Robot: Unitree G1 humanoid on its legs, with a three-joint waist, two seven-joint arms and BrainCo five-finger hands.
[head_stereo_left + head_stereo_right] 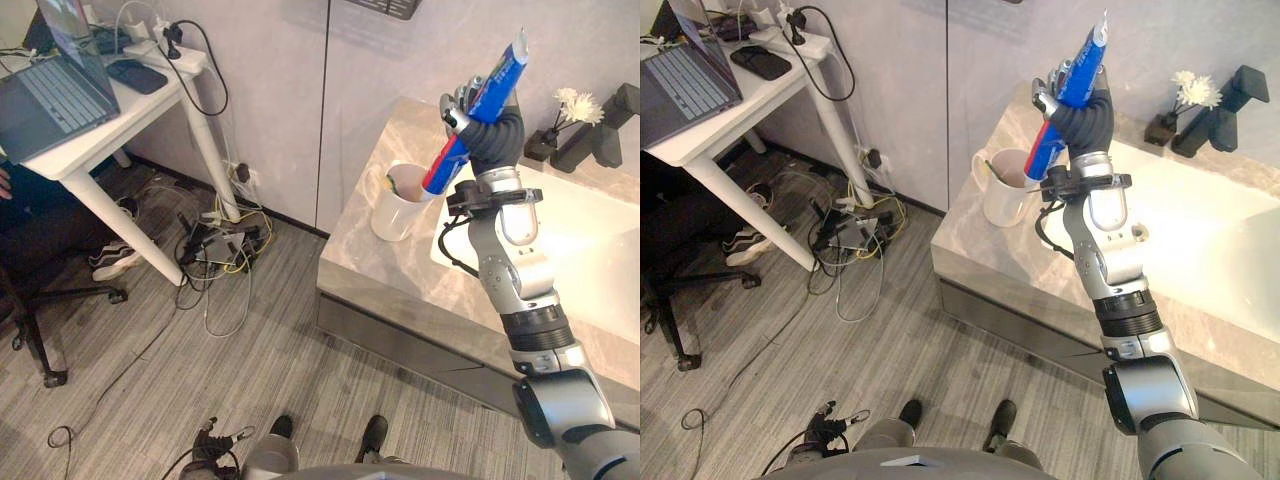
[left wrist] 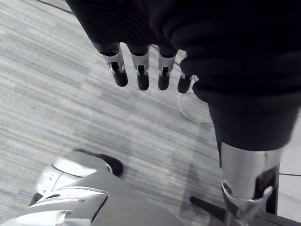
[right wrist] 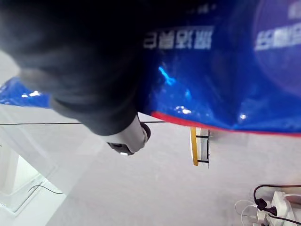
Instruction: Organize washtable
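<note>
1. Both head views look steeply down from above, facing the grey floor (image 1: 270,350), the white desk (image 1: 120,120) and the stone washtable (image 1: 362,250).
2. They share almost the whole scene, the right eye view set slightly to one side.
3. The left wrist view looks along the left hand (image 2: 140,70), close, down at the floor.
4. The right wrist view sits very near the blue tube (image 3: 221,80) held in the right hand (image 3: 84,61).

The toothpaste tube (image 1: 498,78) is glossy blue plastic with a red band, catching highlights. The cup (image 1: 393,218) near the washtable's (image 1: 365,255) left edge looks smooth, white and matt. The washtable top is polished, veined stone.
</note>
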